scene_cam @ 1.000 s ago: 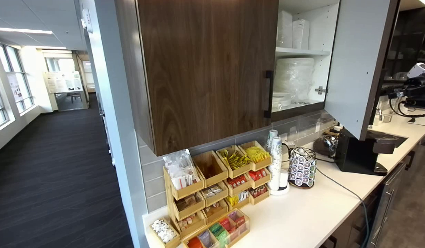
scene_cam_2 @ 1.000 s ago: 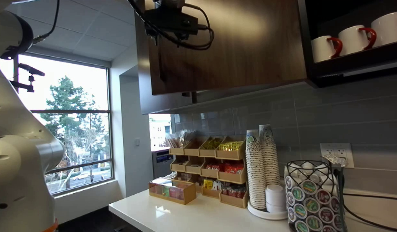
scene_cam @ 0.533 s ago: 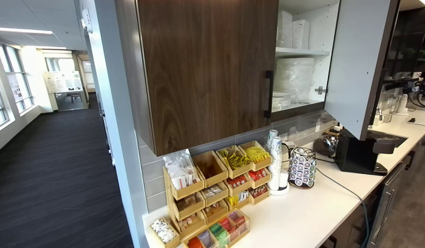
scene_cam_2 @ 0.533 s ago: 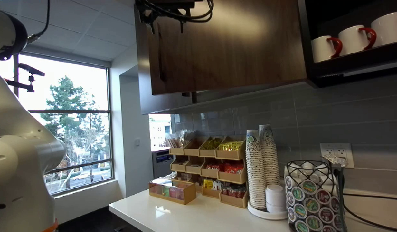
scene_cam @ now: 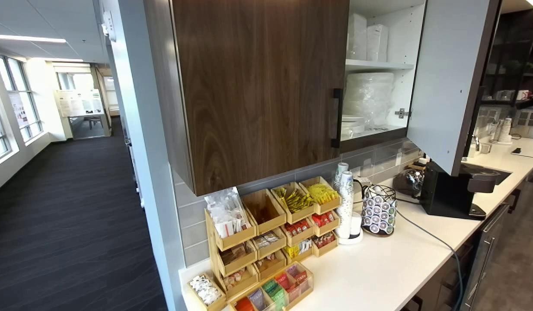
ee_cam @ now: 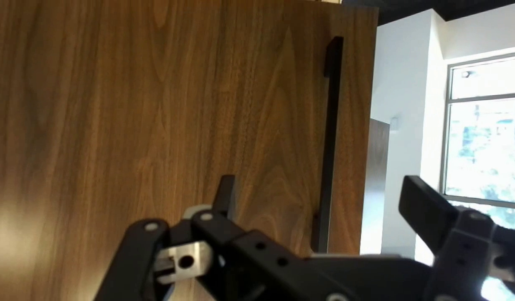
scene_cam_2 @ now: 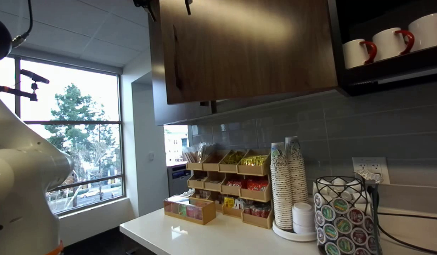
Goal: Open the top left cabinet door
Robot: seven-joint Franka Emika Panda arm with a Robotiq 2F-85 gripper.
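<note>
One open door (scene_cam: 448, 77), one gripper (ee_cam: 320, 191)

In exterior view: daylight through windows (scene_cam: 20, 108), 9 o'clock, washed out; ceiling light (scene_cam: 26, 39) glaring, 10 o'clock. In exterior view: big window (scene_cam_2: 80, 106) bright, 9 o'clock; sheen on cabinet door (scene_cam_2: 246, 56), 1 o'clock; reflection on desk (scene_cam_2: 229, 239), 7 o'clock; shelf (scene_cam_2: 395, 64) dark. Wrist view: window pane (ee_cam: 487, 154) blown out, 3 o'clock; cabinet door glare, 8 o'clock; hand (ee_cam: 319, 194) blurry.
</note>
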